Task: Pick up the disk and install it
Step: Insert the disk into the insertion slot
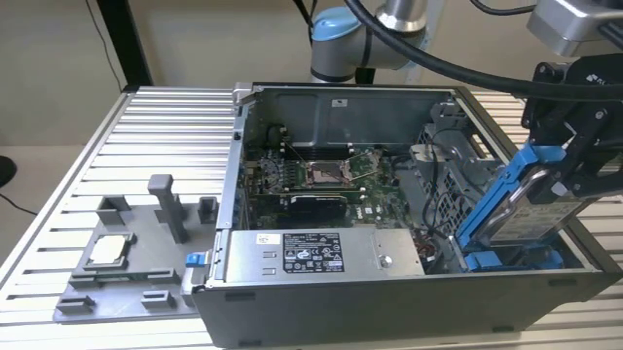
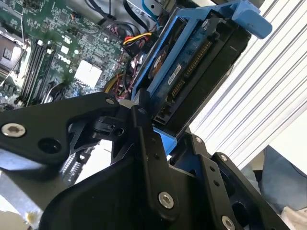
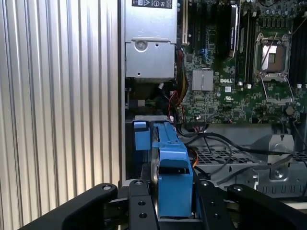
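Note:
My gripper [image 1: 570,171] is shut on the disk [image 1: 533,215], a silver drive in a blue plastic bracket. The disk hangs tilted, its lower end dipping into the open computer case [image 1: 389,299] at the front corner on the exterior view's right, just above a blue drive bay [image 1: 511,260]. In the second wrist view the disk [image 2: 192,67] stands out from the black gripper [image 2: 156,132], showing its connector edge. In the first wrist view the blue bracket [image 3: 170,163] sits edge-on between the fingers of the gripper [image 3: 172,206], beside the case wall.
A large silver box with a black label [image 1: 311,251] lies along the case's front. The motherboard with its socket [image 1: 326,171] lies behind it, with loose cables [image 1: 433,244] near the bay. A grey fixture [image 1: 127,284] holding a small square chip [image 1: 107,250] is on the exterior view's left.

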Robot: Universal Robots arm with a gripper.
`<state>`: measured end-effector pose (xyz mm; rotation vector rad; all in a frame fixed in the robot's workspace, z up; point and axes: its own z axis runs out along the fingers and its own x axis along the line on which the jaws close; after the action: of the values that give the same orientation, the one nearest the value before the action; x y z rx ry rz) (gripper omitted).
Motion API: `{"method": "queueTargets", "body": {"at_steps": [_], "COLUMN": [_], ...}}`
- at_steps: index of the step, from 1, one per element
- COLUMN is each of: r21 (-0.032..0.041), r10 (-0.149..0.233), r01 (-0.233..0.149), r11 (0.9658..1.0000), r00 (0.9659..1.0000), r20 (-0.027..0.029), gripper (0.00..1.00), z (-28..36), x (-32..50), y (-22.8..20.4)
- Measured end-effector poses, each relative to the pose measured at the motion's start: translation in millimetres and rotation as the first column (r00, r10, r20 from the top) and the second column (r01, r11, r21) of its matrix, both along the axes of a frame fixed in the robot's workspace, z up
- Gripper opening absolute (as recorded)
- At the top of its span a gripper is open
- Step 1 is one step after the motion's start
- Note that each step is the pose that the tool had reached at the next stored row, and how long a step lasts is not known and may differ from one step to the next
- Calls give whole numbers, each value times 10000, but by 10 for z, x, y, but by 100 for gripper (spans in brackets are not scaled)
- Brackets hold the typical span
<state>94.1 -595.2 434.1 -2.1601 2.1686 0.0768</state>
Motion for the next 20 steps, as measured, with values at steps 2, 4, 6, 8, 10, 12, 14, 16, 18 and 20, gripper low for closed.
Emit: {"method": "queueTargets", "body": {"at_steps": [2,4,6,8,10,12,14,16,18,20], "r21": [8,15,23,35,43,49,56,59,60,60], "r10": [0,0,0,0,-1,-1,-1,-1,-1,-1], "r01": [0,0,0,0,1,1,1,1,1,1], "r11": [10000,10000,10000,10000,10000,10000,10000,10000,10000,10000], "r00": [10000,10000,10000,10000,10000,10000,10000,10000,10000,10000], "r20": [1,2,3,5,6,7,8,9,10,10], "gripper": [0,0,0,0,0,0,0,0,0,0], "z": [-21,-41,-61,-84,-105,-127,-149,-169,-184,-185], "x": [1,2,2,3,3,4,4,4,4,4], "y": [0,0,0,0,0,0,0,0,0,0]}}
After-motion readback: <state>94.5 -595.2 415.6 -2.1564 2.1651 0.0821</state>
